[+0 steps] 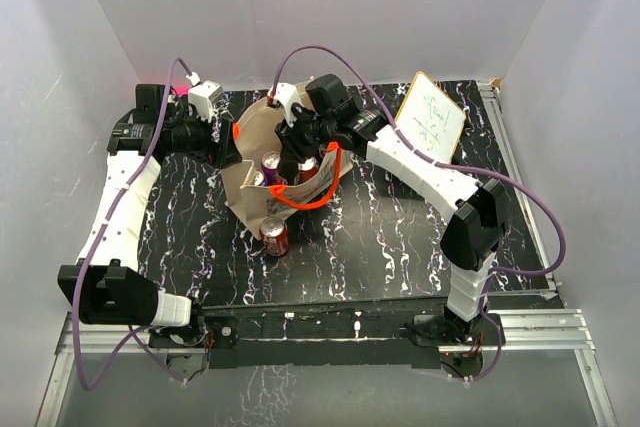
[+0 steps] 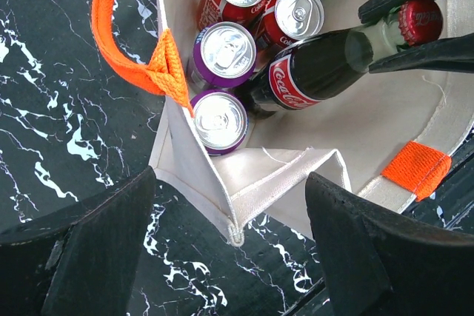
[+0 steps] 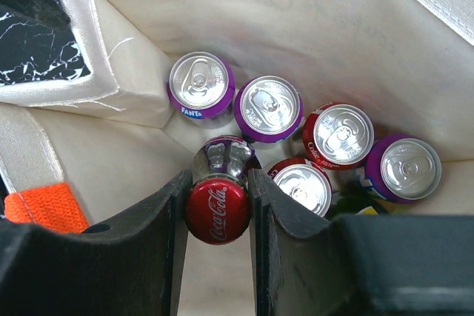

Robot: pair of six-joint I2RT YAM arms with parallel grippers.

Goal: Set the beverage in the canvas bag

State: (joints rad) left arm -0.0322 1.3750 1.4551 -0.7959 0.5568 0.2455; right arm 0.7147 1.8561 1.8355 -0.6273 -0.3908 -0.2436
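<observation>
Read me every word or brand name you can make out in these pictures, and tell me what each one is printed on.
"Coca-Cola": red label on the bottle.
"Coca-Cola": that bottle's red cap.
"FANTA": side of the purple can.
Handwriting on the white board: too small to read.
Lettering on the red cans: only fragments show, "Coca" readable.

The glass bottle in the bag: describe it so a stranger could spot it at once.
Find the beige canvas bag with orange handles on the black marbled table. Inside, among purple and red cans, the dark Coca-Cola bottle leans, the right end effector clamped on its neck. Its neighbours are flat-topped cans; it has a long neck and red cap.
</observation>
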